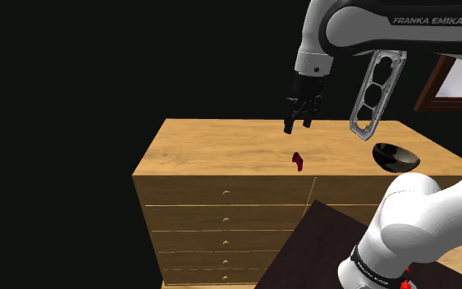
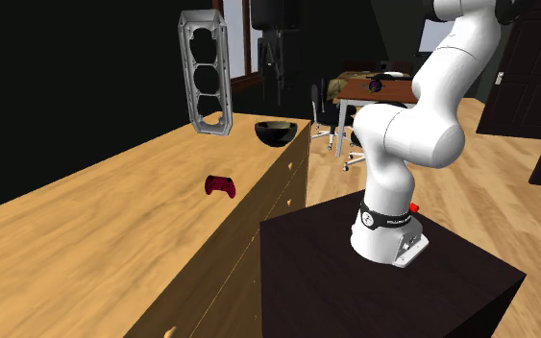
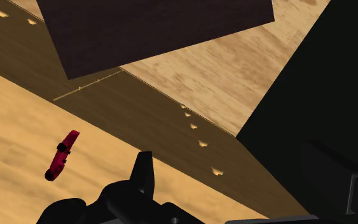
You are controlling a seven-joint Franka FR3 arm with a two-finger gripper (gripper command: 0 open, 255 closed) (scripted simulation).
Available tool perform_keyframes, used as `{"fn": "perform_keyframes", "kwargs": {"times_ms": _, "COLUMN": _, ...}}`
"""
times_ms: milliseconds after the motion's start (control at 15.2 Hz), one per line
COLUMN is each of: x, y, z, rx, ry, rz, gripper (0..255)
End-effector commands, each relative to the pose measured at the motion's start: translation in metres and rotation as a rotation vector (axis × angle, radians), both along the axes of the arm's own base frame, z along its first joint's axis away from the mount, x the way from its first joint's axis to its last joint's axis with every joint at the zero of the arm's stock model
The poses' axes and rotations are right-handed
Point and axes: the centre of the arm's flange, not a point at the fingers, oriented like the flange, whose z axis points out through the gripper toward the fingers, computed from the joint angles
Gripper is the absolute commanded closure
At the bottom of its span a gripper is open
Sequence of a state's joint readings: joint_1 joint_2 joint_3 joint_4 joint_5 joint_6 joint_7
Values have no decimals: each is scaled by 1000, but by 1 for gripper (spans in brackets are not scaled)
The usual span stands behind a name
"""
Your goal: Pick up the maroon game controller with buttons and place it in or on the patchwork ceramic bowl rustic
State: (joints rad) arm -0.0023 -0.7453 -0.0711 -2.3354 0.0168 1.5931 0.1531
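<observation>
The maroon game controller point(image 1: 299, 162) lies on the wooden dresser top point(image 1: 212, 148), near its front edge; it also shows as a small maroon shape point(image 2: 221, 186) and in the wrist view point(image 3: 61, 156). The dark bowl point(image 1: 395, 156) stands on the same top toward the shoulder view's right point(image 2: 276, 132). My black gripper point(image 1: 298, 126) hangs in the air above and a little behind the controller, open, with nothing between its fingers point(image 3: 144, 172). In the wrist view the controller sits off to one side of the fingers, well clear of them.
A tall grey frame with three openings point(image 1: 377, 94) leans upright between gripper and bowl point(image 2: 206, 72). The dresser has several drawers with small knobs point(image 1: 226, 194). My dark stand box point(image 2: 383, 278) stands close in front of the dresser. Chairs and a table point(image 2: 374, 88) stand farther off.
</observation>
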Motion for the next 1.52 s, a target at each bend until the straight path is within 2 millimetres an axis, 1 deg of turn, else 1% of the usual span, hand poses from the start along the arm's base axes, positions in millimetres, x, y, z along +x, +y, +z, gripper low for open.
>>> {"fn": "perform_keyframes", "kwargs": {"times_ms": 0, "x": 0, "y": 0, "z": 0, "rx": 0, "ry": 0, "rz": 0, "gripper": 0}}
{"fn": "perform_keyframes", "kwargs": {"times_ms": 396, "x": 20, "y": -53, "z": -55, "rx": -2, "ry": 4, "rz": -111, "gripper": 0}}
{"fn": "perform_keyframes", "kwargs": {"times_ms": 726, "x": 32, "y": -98, "z": -100, "rx": -4, "ry": 7, "rz": -204, "gripper": 0}}
{"fn": "perform_keyframes", "kwargs": {"times_ms": 1122, "x": 41, "y": -154, "z": -155, "rx": -7, "ry": 10, "rz": -315, "gripper": 0}}
{"fn": "perform_keyframes", "kwargs": {"times_ms": 1452, "x": 43, "y": -202, "z": -200, "rx": -9, "ry": 13, "rz": -408, "gripper": 0}}
